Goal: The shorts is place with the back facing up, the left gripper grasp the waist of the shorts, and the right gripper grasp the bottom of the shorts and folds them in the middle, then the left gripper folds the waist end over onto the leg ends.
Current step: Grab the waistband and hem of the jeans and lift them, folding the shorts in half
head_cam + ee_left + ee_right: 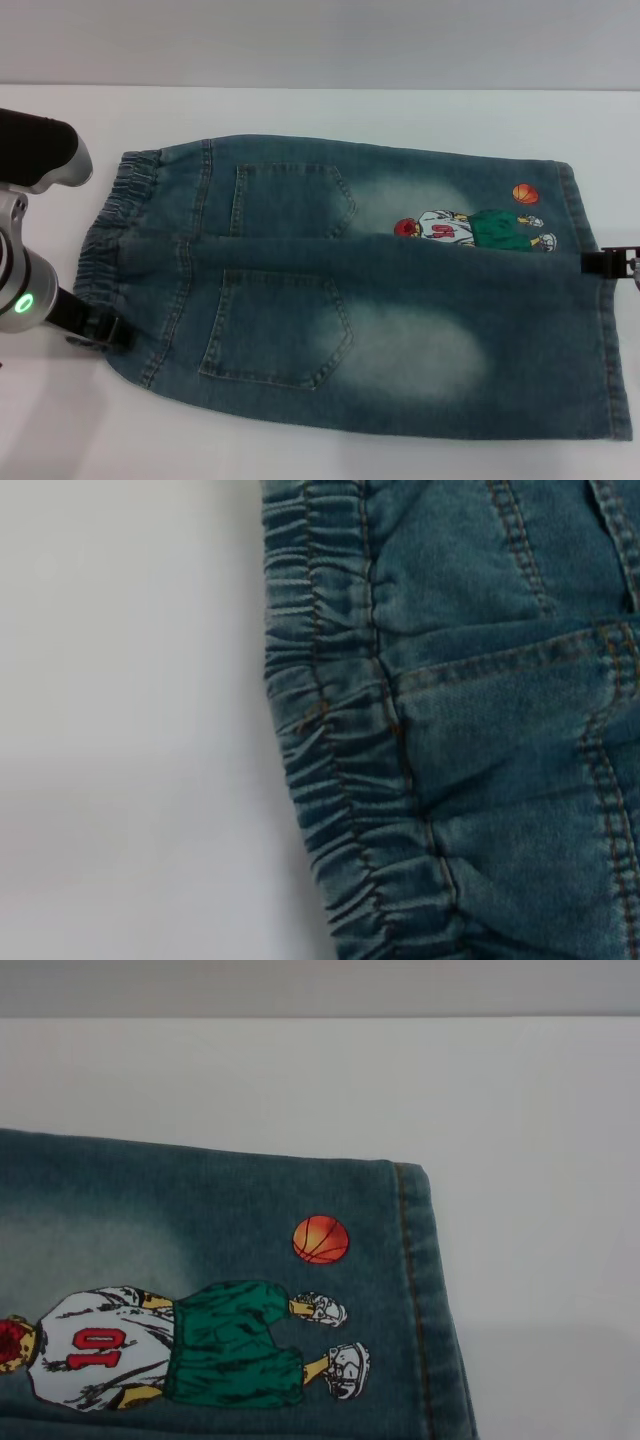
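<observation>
In the head view we see the shorts (370,300), long blue faded-wash denim with two back patch pockets facing up, lying flat across the white counter (300,115). The waist (115,225), a puckered band of darker gathered elastic, sits at the robot's left; the leg ends (598,300), two straight stitched hems, sit at its right. The farther leg carries a small cartoon basketball-player print (465,230) with an orange ball (526,193) just beside it. The left end effector (100,328), a black claw on a thick silver-white arm with a green light, is at the near corner of the waist, touching the denim edge; we cannot tell how far its fingers are parted or whether they pinch the cloth. The right end effector (610,265), a black claw of which only the tip shows at the frame's edge, meets the hem between the two legs; its opening cannot be told either.

In the left wrist view we see the ruffled waistband (320,750) close up, lying on the pale counter (120,720), with orange-brown stitching running along the band. No fingers show here.

In the right wrist view we see the printed leg's corner: the player in a white number-10 shirt and green shorts (180,1345), the ball (321,1239), and the stitched hem (420,1300) lying flat against the counter (520,1140). No fingers show here either.
</observation>
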`<control>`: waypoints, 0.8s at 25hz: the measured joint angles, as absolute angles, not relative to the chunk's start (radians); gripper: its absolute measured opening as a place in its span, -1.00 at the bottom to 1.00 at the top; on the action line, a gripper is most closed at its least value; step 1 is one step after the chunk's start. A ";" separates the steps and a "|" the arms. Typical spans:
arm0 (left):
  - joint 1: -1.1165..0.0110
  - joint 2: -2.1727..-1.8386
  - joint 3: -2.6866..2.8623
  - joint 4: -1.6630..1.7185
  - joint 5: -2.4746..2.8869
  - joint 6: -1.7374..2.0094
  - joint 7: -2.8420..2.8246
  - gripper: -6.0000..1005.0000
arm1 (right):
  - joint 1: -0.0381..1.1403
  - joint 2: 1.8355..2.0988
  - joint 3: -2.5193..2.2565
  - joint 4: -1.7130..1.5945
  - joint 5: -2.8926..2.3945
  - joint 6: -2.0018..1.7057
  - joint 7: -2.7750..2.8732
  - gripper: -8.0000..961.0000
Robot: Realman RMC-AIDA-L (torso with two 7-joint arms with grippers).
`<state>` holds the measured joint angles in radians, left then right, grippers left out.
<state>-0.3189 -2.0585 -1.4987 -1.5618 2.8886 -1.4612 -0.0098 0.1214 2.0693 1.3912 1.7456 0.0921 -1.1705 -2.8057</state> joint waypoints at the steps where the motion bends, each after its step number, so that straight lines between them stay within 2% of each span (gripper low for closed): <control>1: -0.319 -2.059 -1.500 -1.561 2.888 -1.460 -0.009 0.40 | 0.122 2.069 1.391 1.746 0.092 -1.170 -2.806 0.38; 13: -0.330 -2.057 -1.507 -1.540 2.889 -1.459 -0.002 -0.04 | 0.124 2.068 1.400 1.750 0.092 -1.170 -2.809 0.37; 20: -0.325 -2.058 -1.504 -1.587 2.889 -1.461 -0.008 -0.62 | 0.124 2.068 1.401 1.751 0.092 -1.170 -2.818 0.37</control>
